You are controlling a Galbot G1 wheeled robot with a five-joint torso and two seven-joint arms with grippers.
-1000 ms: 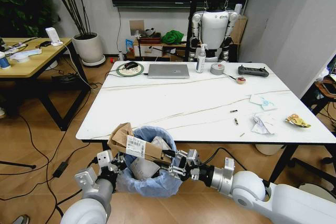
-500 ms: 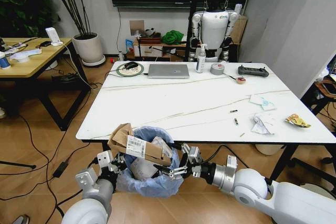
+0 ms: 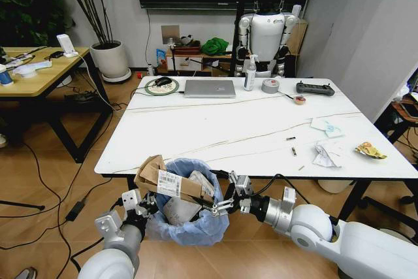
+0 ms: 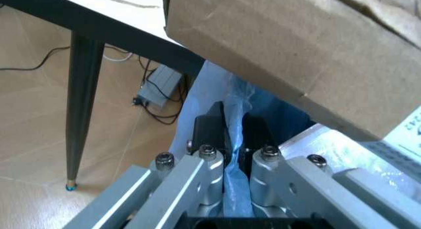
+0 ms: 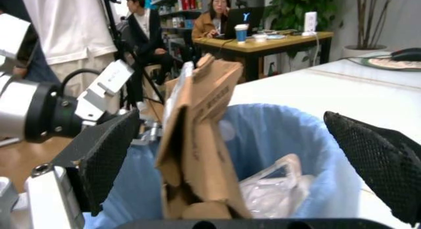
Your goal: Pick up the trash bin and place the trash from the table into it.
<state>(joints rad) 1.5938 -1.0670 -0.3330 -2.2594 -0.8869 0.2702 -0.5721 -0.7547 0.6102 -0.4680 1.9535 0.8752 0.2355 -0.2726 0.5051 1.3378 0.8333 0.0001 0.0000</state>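
The trash bin, lined with a crinkly light-blue bag, hangs just in front of the table near its front edge. My left gripper is shut on the bin's bag rim. A torn brown cardboard box with a label sticks out of the bin, over clear plastic and paper. My right gripper is open at the bin's right rim, its black pads spread wide on either side. White papers, a folded paper and a yellow-orange wrapper lie at the table's right end.
At the table's far edge are a grey laptop, a pump bottle, a grey tape roll and a black controller. A wooden desk stands to the left. A white humanoid robot is behind the table. Cables run across the floor.
My right gripper has let go of the cardboard box, opened, and drawn slightly back to the bin's right rim. The left gripper and bin have stayed put.
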